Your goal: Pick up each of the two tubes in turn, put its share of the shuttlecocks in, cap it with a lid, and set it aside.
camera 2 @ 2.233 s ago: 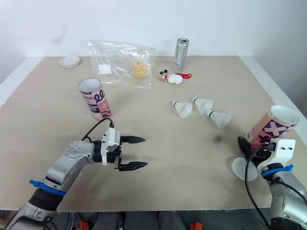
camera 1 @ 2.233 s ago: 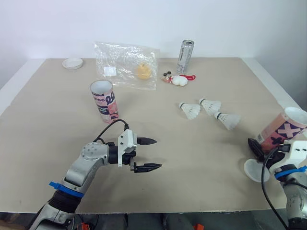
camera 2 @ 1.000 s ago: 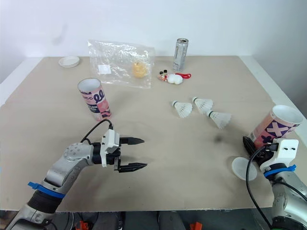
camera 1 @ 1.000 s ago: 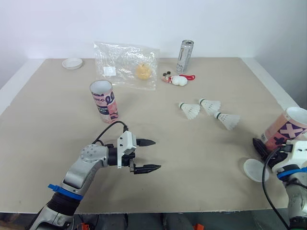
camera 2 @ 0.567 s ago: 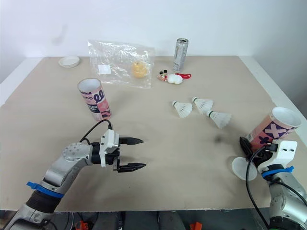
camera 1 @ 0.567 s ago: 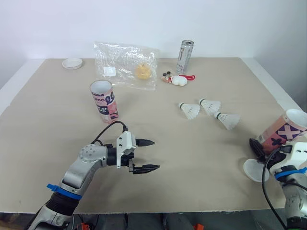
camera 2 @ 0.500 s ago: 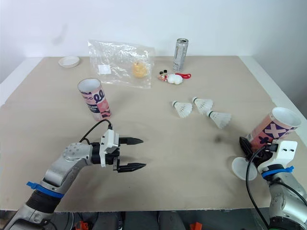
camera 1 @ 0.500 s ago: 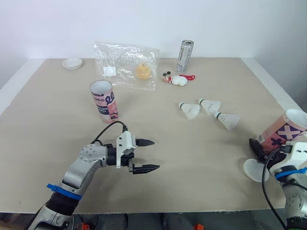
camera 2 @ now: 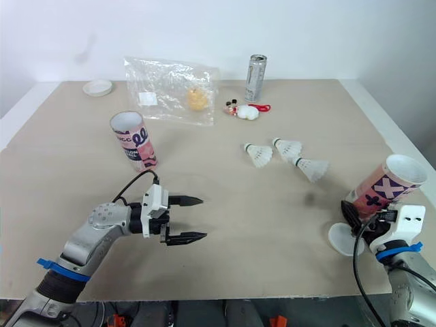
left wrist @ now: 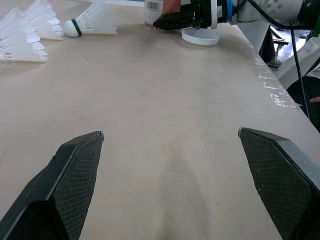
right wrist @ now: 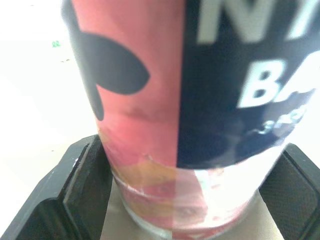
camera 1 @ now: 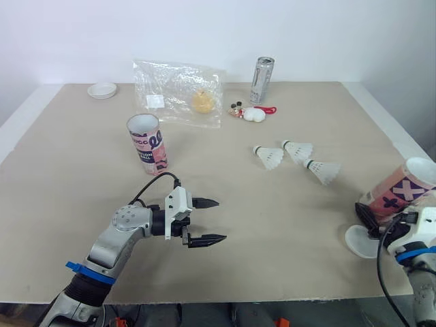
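Got the right gripper [right wrist: 190, 150] pinched around the bottom end of a pink-and-navy tube [camera 1: 402, 192] at the lower right edge of the frame, black fingers [right wrist: 80, 170] pressed to either side of it in the wrist view. Upright, with the open mouth pointing up; can't tell whether the base touches the table [camera 1: 286, 225]. Just left of that gripper, flat on the table, a white lid [camera 1: 357, 241]. Over at lower left of centre, the left gripper [camera 1: 220, 220] spread wide with nothing in it, over bare tabletop. Second tube [camera 1: 148, 143] upright at centre left, mouth open. Three shuttlecocks [camera 1: 272, 158] lying in a loose cluster right of centre, well apart from both grippers. Along the top: another small white lid [camera 1: 102, 90] at upper left, a clear plastic bag [camera 1: 178, 92] with something yellow inside, a silver drink can [camera 1: 262, 80], and a little white toy [camera 1: 251, 114] just below the can.
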You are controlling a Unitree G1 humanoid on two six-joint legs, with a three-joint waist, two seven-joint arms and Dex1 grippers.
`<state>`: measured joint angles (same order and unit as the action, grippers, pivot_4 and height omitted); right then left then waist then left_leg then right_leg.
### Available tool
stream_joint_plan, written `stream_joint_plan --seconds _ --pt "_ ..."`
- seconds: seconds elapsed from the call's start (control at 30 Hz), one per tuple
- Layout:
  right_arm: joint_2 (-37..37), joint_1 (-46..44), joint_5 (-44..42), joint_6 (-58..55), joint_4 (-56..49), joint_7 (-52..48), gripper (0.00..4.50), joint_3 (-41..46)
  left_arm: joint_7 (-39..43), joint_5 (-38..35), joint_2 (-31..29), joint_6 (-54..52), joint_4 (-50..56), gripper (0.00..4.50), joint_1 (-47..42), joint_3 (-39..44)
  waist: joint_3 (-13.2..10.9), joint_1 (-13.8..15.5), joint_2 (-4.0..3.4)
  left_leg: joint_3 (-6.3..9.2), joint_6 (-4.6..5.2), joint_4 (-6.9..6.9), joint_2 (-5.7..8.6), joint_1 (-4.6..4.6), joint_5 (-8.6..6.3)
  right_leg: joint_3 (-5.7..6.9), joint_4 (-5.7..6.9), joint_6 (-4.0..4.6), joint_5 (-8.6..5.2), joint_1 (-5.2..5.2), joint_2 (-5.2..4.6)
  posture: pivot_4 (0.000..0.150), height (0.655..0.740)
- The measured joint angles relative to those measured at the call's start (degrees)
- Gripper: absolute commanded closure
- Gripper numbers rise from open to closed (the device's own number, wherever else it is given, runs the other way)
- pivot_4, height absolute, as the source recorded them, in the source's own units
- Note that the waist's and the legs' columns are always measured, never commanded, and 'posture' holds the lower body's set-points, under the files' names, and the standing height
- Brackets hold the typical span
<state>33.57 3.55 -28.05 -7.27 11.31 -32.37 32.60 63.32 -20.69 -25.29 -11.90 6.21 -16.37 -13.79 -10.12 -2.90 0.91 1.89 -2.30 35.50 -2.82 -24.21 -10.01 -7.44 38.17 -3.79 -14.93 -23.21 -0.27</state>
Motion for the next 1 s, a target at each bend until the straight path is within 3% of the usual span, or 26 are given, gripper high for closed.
stream_joint_plan --seconds 0.27,0.5,0.83,1.0 --pt "-0.99 5.91 -3.18 -3.64 -9.25 1.41 0.12 2.42 1.24 0.00 0.30 0.01 -1.01 0.00 -1.32 -0.24 0.00 0.04 0.00 0.00 0.00 -0.02 0.00 -0.01 0.00 0.00 -0.01 0.01 -0.02 -0.01 0.00 0.150 0.7400" --pt "-1.49 16.24 -7.31 -8.89 -20.96 0.33 0.12 4.29 2.95 0.02 1.47 0.29 -3.41 0.00 -3.11 -1.28 0.01 0.10 -0.01 0.01 -0.01 -0.02 0.01 -0.02 -0.01 0.00 -0.02 0.01 -0.04 -0.02 -0.03 0.150 0.7400" --pt "4.61 27.96 -10.55 -12.58 -31.17 -10.47 0.12 9.85 2.84 0.45 2.30 0.92 -7.46 0.00 -4.73 -1.06 0.00 0.06 0.01 -0.03 -0.01 -0.02 0.00 -0.01 -0.01 0.00 -0.02 0.03 -0.05 -0.05 -0.04 0.150 0.7400" --pt "7.80 27.69 -12.37 -14.42 -37.60 -16.27 0.12 7.08 0.63 0.48 2.30 2.04 -8.00 0.00 -4.53 1.06 -0.01 -0.01 0.09 -0.04 -0.02 0.00 0.00 -0.01 -0.02 0.00 -0.02 0.04 -0.04 -0.04 -0.05 0.150 0.7400"
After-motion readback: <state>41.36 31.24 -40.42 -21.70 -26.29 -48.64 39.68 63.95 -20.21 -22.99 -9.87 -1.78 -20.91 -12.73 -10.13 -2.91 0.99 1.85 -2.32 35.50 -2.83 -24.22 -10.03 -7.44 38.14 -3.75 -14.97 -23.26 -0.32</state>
